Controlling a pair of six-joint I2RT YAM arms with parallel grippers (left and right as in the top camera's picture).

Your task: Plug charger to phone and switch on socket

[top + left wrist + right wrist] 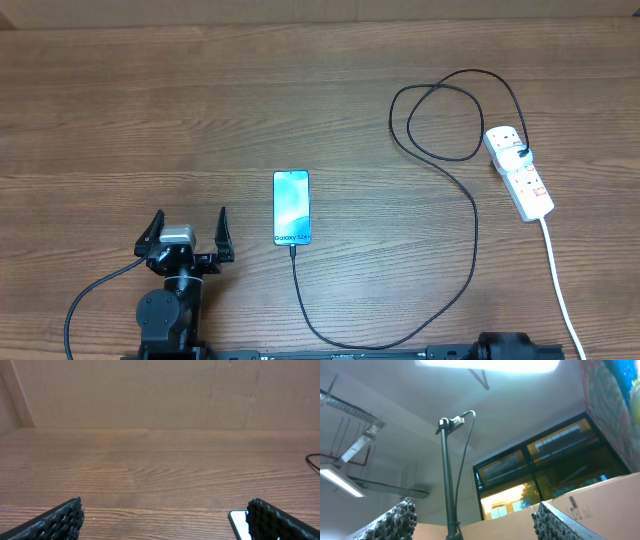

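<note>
The phone [291,207] lies flat at the table's middle, screen lit with "Galaxy S24". The charger's black cable [470,240] runs from the phone's near end, loops across the table and ends in a black plug [523,153] sitting in the white socket strip [519,171] at the right. My left gripper [187,234] is open and empty, left of the phone; in the left wrist view [165,520] the phone's corner [239,522] shows beside its right finger. My right gripper [475,520] is open and empty, pointing up at the ceiling; only its base [515,348] shows at the overhead's bottom edge.
The strip's white cord [560,285] runs to the table's near right edge. A cardboard wall [160,392] stands at the table's far side. A camera stand [448,475] rises in the right wrist view.
</note>
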